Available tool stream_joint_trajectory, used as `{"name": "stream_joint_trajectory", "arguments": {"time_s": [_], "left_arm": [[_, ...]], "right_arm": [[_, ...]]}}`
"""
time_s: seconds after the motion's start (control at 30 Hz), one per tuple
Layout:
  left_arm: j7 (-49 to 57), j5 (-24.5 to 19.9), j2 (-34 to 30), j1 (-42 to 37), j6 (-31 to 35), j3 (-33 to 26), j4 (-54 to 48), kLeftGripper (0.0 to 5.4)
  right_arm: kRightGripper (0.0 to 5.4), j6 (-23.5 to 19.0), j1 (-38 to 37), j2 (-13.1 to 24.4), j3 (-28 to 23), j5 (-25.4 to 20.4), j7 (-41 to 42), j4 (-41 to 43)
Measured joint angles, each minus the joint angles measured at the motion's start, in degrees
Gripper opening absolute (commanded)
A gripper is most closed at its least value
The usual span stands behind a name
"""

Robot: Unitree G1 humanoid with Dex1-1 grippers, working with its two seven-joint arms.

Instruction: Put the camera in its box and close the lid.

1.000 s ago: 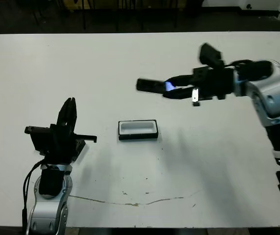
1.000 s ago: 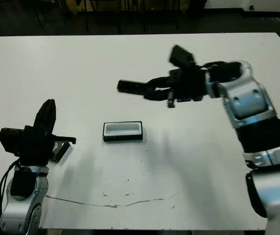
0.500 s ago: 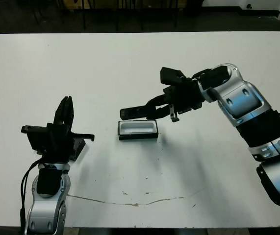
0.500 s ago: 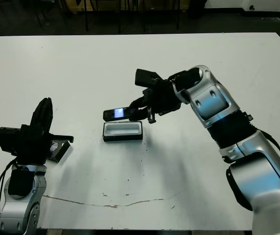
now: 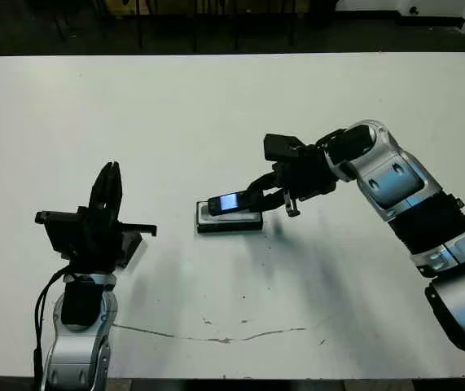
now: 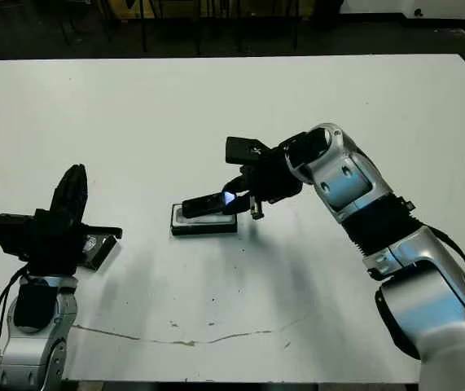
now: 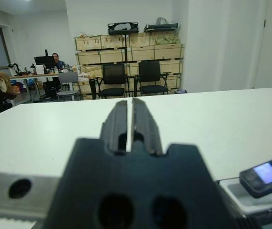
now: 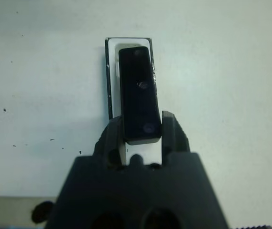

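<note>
The camera [image 5: 234,201], a slim black bar with a small lit patch, is held at one end by my right gripper [image 5: 268,195], which is shut on it. It hangs tilted just over the box [image 5: 229,223], a shallow black tray with a white lining, and lines up along it in the right wrist view, camera [image 8: 138,93] over box [image 8: 128,42]. Whether the camera touches the lining I cannot tell. My left gripper [image 5: 108,174] stands at the front left, fingers shut and empty, pointing forward, nearly level. The lid [image 6: 95,244] lies flat beside it, mostly hidden behind the gripper's body.
The white table [image 5: 216,114] stretches wide behind the box. A thin brown crack or line [image 5: 216,336] runs along the front. Beyond the table, the left wrist view shows chairs [image 7: 131,78], stacked cartons and a seated person [image 7: 55,59].
My right arm swung in from the back right and lowered the camera from well above the table down onto the box. The left arm stayed almost still.
</note>
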State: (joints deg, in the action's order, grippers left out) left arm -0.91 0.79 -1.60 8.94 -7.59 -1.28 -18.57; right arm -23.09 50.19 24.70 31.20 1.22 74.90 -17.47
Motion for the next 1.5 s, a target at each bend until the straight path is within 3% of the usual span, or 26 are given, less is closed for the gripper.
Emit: {"name": "stream_joint_trajectory", "arguments": {"time_s": [1.3,1.5], "left_arm": [[0.75,0.85,1.29,1.05,-0.87,0.98,0.76,0.00],[0.75,0.76,1.32,1.11,-0.88,0.96,0.79,0.00]], "right_arm": [[0.53,-1.41,1.11,-5.78,2.30,4.49,1.67,-4.00],[1.58,5.18,1.09,-4.82,1.22,3.30,3.82,-5.36]]}}
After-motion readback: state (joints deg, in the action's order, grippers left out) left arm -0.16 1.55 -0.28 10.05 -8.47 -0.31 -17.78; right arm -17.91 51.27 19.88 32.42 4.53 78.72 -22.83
